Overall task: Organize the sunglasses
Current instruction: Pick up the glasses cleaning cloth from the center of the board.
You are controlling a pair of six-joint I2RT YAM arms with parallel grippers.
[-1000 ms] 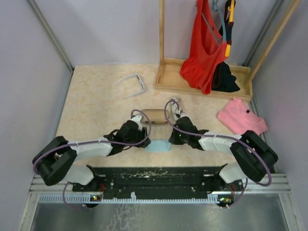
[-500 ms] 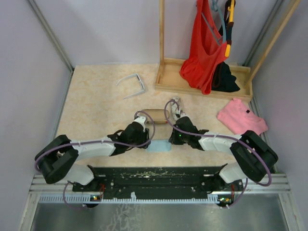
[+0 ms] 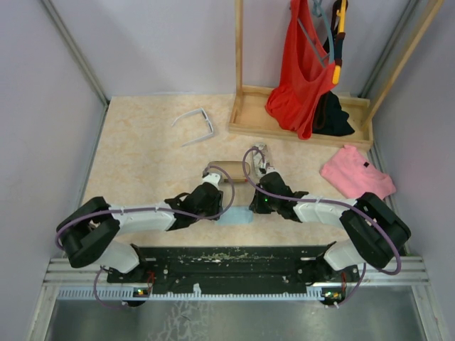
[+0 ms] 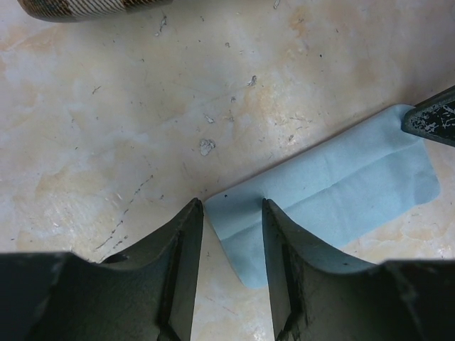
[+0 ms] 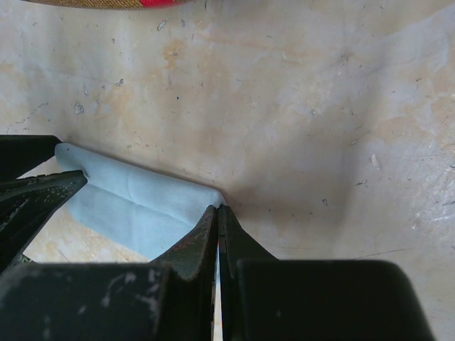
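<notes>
Top external view: white sunglasses (image 3: pixel 196 126) lay unfolded, arms pointing left. The left hand (image 4: pixel 232 207) stood open astride the blue cloth (image 4: pixel 341 188); the right hand (image 5: pixel 217 209) pinched its edge.

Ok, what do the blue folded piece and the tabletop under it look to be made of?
The light blue cloth: thin matte fabric, probably microfibre; soft fold crease, limp edges. The tabletop: hard, smooth, beige stone-look sheet, perhaps laminate or vinyl; mottled pattern, fine scuffs.

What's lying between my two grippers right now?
A folded light blue cloth, and nothing else: the left gripper straddles one corner, the right gripper pinches the far corner. Both wrist views show it.
</notes>
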